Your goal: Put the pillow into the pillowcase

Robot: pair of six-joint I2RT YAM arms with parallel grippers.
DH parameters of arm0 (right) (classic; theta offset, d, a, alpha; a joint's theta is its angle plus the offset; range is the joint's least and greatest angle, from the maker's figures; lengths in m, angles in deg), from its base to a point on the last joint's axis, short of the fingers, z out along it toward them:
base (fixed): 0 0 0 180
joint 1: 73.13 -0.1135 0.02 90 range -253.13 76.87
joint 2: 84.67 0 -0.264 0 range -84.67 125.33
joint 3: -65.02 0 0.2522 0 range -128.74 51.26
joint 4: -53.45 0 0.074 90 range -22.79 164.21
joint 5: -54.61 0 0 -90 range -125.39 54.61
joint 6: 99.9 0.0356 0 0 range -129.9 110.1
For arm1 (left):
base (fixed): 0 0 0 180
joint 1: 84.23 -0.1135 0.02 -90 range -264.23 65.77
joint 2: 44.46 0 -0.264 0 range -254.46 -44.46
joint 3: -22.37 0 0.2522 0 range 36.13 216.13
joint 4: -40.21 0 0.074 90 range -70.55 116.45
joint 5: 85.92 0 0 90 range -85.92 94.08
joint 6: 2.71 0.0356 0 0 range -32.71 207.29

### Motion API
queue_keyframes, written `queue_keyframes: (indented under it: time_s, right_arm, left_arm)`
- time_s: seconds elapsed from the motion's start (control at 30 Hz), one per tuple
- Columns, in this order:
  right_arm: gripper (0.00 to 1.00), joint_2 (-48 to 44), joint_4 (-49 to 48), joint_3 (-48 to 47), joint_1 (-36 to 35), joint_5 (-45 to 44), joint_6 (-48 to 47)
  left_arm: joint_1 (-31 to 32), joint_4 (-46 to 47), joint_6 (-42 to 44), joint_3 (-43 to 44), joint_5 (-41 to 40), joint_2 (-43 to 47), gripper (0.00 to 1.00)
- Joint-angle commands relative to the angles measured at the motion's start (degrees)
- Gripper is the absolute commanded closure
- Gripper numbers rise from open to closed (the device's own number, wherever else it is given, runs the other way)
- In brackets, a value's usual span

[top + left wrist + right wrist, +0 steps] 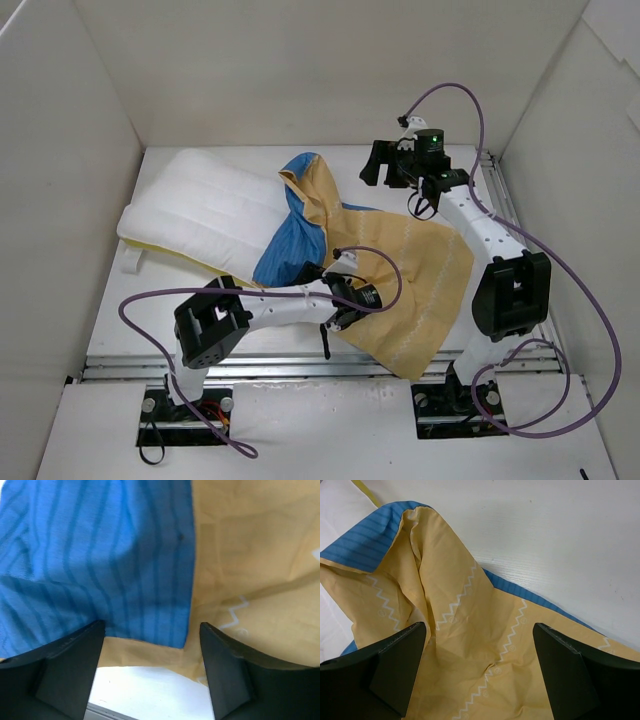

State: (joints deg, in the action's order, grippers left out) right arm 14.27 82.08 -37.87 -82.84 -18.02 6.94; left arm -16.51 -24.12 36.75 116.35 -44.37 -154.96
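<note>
- The left hand (152, 627) had its fingers apart, low over the pillowcase (415, 275), near that cloth's near-left edge.
- In the left wrist view, the lower edge of the blue striped layer lay between the two fingers. The left finger (75, 665) met that edge, and the right finger sat against the yellow cloth. Nothing was clamped.
- The right hand (480, 626) was wide apart and empty. It hung above the far side of the pillowcase and touched nothing.
- Below the right hand the yellow-orange face rose in a creased peak with white zigzag lines. A blue striped border showed along its far edge.
- The pillowcase lay crumpled on the white worktop (400, 185), right of centre, mostly yellow-orange side up. Its blue inner side was folded open toward the left.
- The pillow (200, 215) lay flat on the worktop at the left, slanting from far left to near centre. Its right end was under the open blue flap, and most of it was outside the pillowcase.
- Yellow piping ran along the pillow's near-left edge.
- The two hands were well apart: the left at the near side of the cloth, the right at the far side.
</note>
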Motion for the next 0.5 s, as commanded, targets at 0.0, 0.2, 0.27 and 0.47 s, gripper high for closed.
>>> queue_keyframes:
  time_s: [0.0, 0.2, 0.27, 0.47]
  right_arm:
    - [0.15, -3.31, -4.33, -0.35, 0.22, 1.44, 0.83]
    - [0.17, -3.49, -4.59, -0.26, 0.14, 1.53, 1.00]
    - [0.17, -3.49, -4.50, -0.26, -0.04, 1.53, 1.18]
    - [0.18, -3.66, -4.68, -0.26, 0.14, 2.76, 1.70]
  left_arm:
    - [-0.40, -3.48, -2.01, 1.51, -4.37, 1.08, 0.32]
    - [-0.40, -3.92, -2.71, 1.07, -5.61, 1.07, 0.49]
    - [-0.93, -4.54, -3.33, 0.99, -5.87, 1.42, 0.59]
    - [-2.94, -2.88, -3.60, -0.94, -5.43, 4.85, 1.00]
